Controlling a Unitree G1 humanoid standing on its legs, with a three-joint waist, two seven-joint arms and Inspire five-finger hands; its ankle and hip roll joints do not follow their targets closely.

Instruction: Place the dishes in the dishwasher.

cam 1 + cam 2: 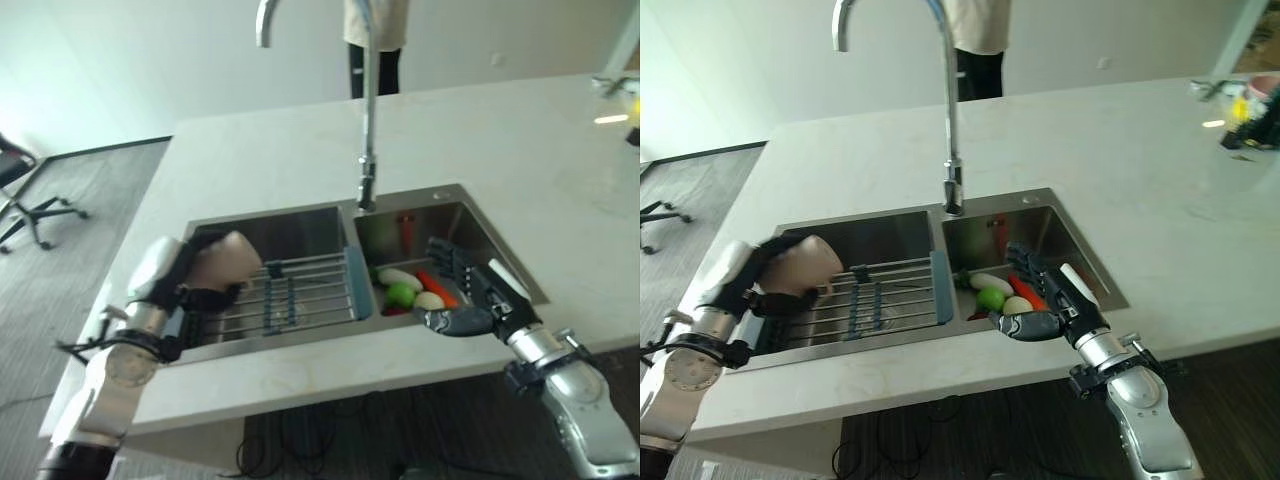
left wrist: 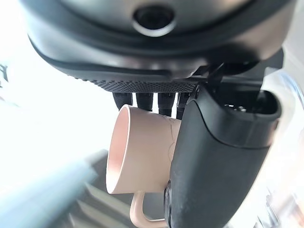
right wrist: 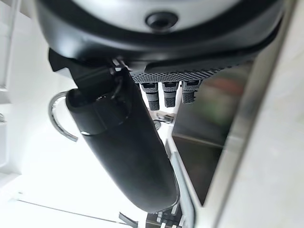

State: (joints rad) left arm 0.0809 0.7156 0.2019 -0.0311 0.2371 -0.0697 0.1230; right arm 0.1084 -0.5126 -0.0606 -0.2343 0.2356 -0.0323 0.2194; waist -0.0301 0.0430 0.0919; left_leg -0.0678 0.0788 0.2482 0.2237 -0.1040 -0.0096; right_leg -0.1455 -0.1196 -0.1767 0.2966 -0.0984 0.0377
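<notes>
A: Where is the dish?

B: The pale pink cup (image 2: 142, 152) sits in the robot's left hand (image 1: 180, 285), over the left basin of the steel sink (image 1: 440, 200). The thumb and fingers are curled round the cup's body, with its handle hanging free below in the left wrist view. The cup is held just above the near left end of the wire rack (image 1: 300, 290) that spans that basin.

A: And the other hand?

B: The right hand (image 1: 470, 295) reaches over the right basin from the counter's near edge. Its fingers lie straight and relaxed, holding nothing, with the thumb stretched toward the basin's near wall.

A: What lies in that basin?

B: A small heap of produce below the fingers: a white piece (image 1: 398, 277), a green round one (image 1: 401, 294), an orange carrot-like piece (image 1: 436, 288) and a pale one (image 1: 429, 300).

A: Anything else on the counter?

B: The tall curved faucet (image 1: 952, 150) rises from the sink's far edge, between the two basins. The white counter (image 1: 300, 150) carries a few small items at its far right corner, too blurred to name. A person (image 1: 978, 40) stands beyond the far edge, and an office chair (image 1: 30, 205) stands on the floor off the counter's left side.
</notes>
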